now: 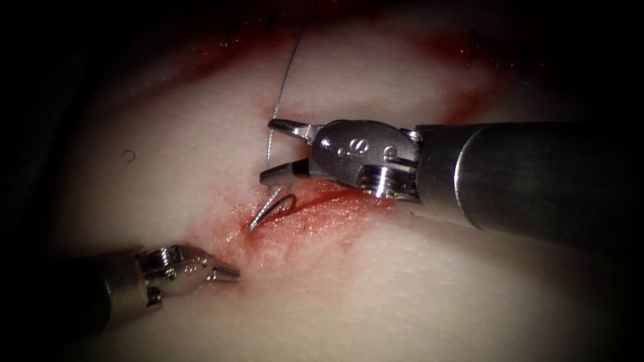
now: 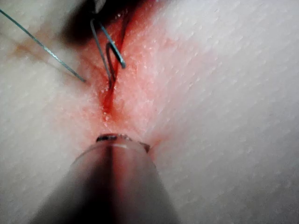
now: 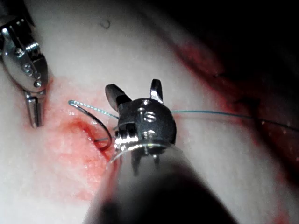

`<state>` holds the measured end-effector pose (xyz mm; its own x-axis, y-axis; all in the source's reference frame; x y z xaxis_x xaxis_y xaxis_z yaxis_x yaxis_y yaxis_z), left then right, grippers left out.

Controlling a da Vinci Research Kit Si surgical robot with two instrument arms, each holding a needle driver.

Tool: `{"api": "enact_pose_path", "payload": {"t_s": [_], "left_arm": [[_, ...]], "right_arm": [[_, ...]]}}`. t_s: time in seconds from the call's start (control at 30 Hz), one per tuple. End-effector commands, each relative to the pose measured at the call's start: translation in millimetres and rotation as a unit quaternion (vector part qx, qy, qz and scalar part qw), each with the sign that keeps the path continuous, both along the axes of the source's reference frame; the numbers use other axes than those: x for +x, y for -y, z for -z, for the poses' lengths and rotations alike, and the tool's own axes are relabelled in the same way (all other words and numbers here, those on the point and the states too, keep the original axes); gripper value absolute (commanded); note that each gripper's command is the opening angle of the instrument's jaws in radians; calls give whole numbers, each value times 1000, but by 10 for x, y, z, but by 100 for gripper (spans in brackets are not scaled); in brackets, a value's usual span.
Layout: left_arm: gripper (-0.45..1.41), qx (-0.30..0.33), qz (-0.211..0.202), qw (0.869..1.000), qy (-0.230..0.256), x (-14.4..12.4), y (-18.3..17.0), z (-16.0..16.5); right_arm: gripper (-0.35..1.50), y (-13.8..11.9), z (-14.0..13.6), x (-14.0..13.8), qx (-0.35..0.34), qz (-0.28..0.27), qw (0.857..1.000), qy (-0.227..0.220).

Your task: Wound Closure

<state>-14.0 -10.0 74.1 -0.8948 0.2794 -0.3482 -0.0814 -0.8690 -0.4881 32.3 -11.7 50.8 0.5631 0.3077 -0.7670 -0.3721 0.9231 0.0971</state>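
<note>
Low on the left of the endoscope view, the left arm's tool rests its tip on the tissue just left of the cut, its jaws pressed together with nothing between them; the right wrist view shows the same tool pointing down at the reddened skin, clenched and empty. Just right of that tip lies a patch of red fluid spread along the cut. At the cut's left end the curved needle sits in the tissue, a loop of its curve standing up above the surface while the rest is buried; the left wrist view shows the needle rising out of the cut, and the right wrist view shows its arc beside the right tool's wrist. From the tissue beside the cut the thread runs upward, passing between the spread jaws of the right arm's tool, which hovers above the needle. Those jaws stand released, one above and one below the thread, gripping nothing. The right tool's shaft stretches off to the right edge, over the tissue on the cut's right side. Neither tool holds the needle.
</note>
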Motion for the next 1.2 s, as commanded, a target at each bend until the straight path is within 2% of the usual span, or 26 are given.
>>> {"api": "enact_pose_path", "payload": {"t_s": [0.03, 0.1, 0.13, 0.2, 0.3, 0.37, 0.4, 0.43, 0.53, 0.63, 0.73, 0.87, 0.9, 0.93, 1.0, 1.1, 1.2], "left_arm": [[0, 1, 0, 1000, 1, -6, 4, -7], [0, 1, -1, 1000, 1, -6, 4, -7], [0, 1, -1, 1000, 1, -6, 4, -7], [0, 1, -1, 1000, 1, -5, 4, -7], [0, 2, 1, 1000, 0, -5, 4, -6], [0, 2, 0, 1000, 1, -3, 4, -6], [0, 2, 0, 1000, 1, -3, 4, -7], [0, 2, 0, 1000, 1, -3, 4, -7], [0, 3, 0, 1000, -1, -3, 4, -7], [0, 2, 0, 1000, -1, -4, 4, -7], [0, 3, 0, 1000, 0, -4, 4, -8], [0, 3, 0, 1000, 0, -4, 4, -8], [0, 3, 0, 1000, 0, -4, 4, -8], [0, 3, 0, 1000, 0, -4, 4, -8], [0, 3, 0, 1000, 0, -4, 4, -8], [0, 3, 0, 1000, 0, -4, 4, -8], [0, 3, 0, 1000, 0, -4, 4, -8]], "right_arm": [[108, 11, 1, 10, -10, 5, 1000, 6], [106, 26, 3, 12, -21, 17, 1000, 4], [99, 38, 3, 13, -31, 26, 999, 5], [99, 45, 2, 10, -44, 36, 998, 9], [101, 54, 3, -6, -71, 42, 997, -5], [88, 56, 8, -24, -83, 41, 996, -20], [88, 56, 9, -28, -86, 43, 995, -22], [99, 59, 11, -38, -94, 46, 994, -28], [104, 70, 5, -51, -100, 52, 993, -33], [103, 88, -13, -63, -117, 55, 991, -37], [94, 93, -29, -56, -136, 45, 988, -59], [93, 100, -59, -48, -168, 26, 982, -78], [88, 102, -66, -48, -176, 22, 981, -82], [62, 105, -81, -49, -190, 15, 978, -88], [57, 108, -106, -48, -208, 4, 974, -86], [57, 109, -128, -46, -214, 7, 974, -72], [51, 110, -139, -46, -218, 7, 974, -67]]}}
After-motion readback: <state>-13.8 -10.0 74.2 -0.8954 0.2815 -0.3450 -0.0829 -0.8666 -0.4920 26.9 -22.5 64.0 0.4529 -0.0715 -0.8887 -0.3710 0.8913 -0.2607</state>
